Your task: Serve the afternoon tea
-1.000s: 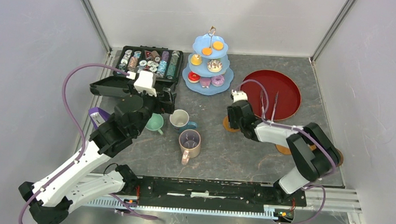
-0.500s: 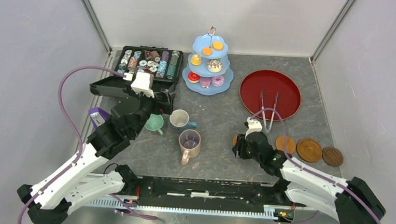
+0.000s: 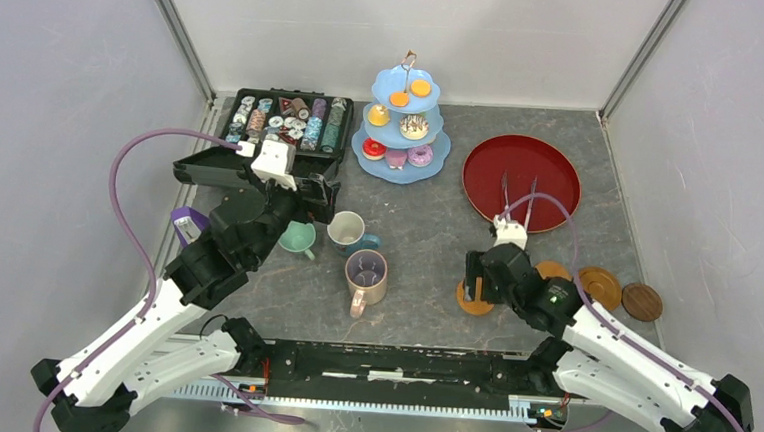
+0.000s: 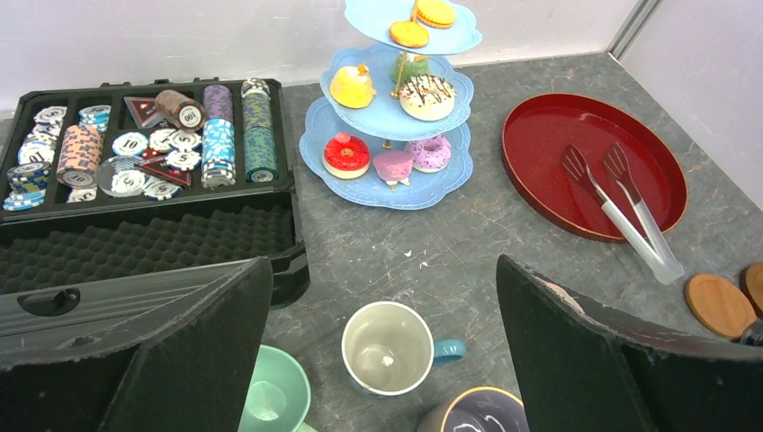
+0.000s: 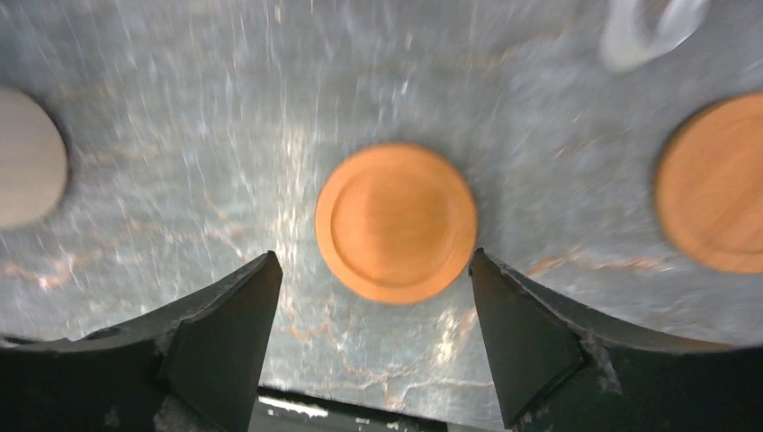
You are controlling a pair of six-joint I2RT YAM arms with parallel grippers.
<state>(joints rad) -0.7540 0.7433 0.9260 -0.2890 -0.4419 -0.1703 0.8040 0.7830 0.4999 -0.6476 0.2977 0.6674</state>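
Right gripper (image 5: 371, 270) is released, its jaws spread wide on either side of an orange-brown coaster (image 5: 396, 220) that lies flat on the grey table (image 3: 428, 219), right of the mugs. Three more coasters (image 3: 599, 287) sit in a row further right. Left gripper (image 4: 382, 263) hangs open and empty above the mint green mug (image 3: 299, 237) and white-and-blue mug (image 3: 345, 229) – the pink-purple mug (image 3: 366, 272) stands nearer. Pastries (image 3: 415, 126) fill the pale-blue stand (image 3: 386, 168) at the far side.

The coaster (image 5: 396, 220) is orange-brown, stand (image 4: 423, 191) pale blue, tray (image 4: 549, 144) red, table (image 4: 432, 252) marbled grey.
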